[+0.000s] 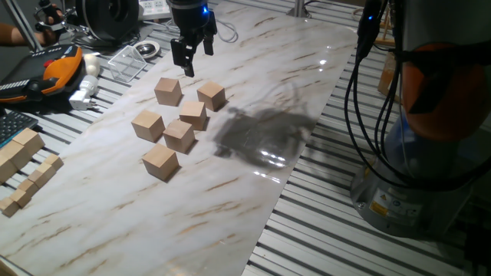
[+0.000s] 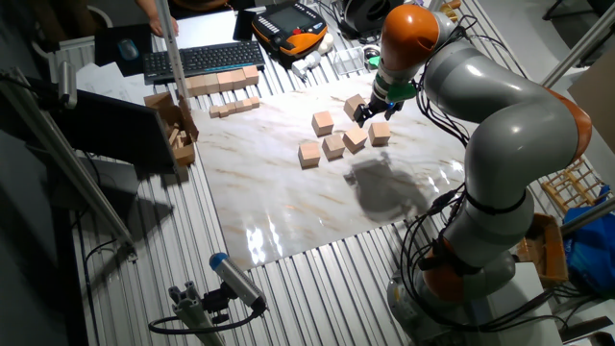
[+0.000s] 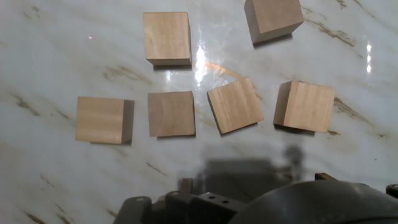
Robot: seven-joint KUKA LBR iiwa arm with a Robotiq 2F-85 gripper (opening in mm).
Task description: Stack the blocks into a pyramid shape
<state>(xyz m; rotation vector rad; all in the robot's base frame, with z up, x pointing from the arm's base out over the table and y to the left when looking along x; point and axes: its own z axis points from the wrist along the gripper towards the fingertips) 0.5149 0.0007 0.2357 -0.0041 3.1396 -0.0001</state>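
The KUKA arm (image 2: pixel 500 125) is being held bent over the marble tabletop (image 1: pixel 253 92), its gripper (image 1: pixel 192 55) pointing down with the fingers spread apart and nothing between them. All six wooden cubes (image 3: pixel 171 113) are lying singly on the marble, just below the gripper, unstacked. Both fixed views are showing a keyboard (image 2: pixel 197 60) beyond the marble.

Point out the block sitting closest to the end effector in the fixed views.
The block at the far left corner of the cluster, almost under the end effector. The other five lie farther toward the camera or right.
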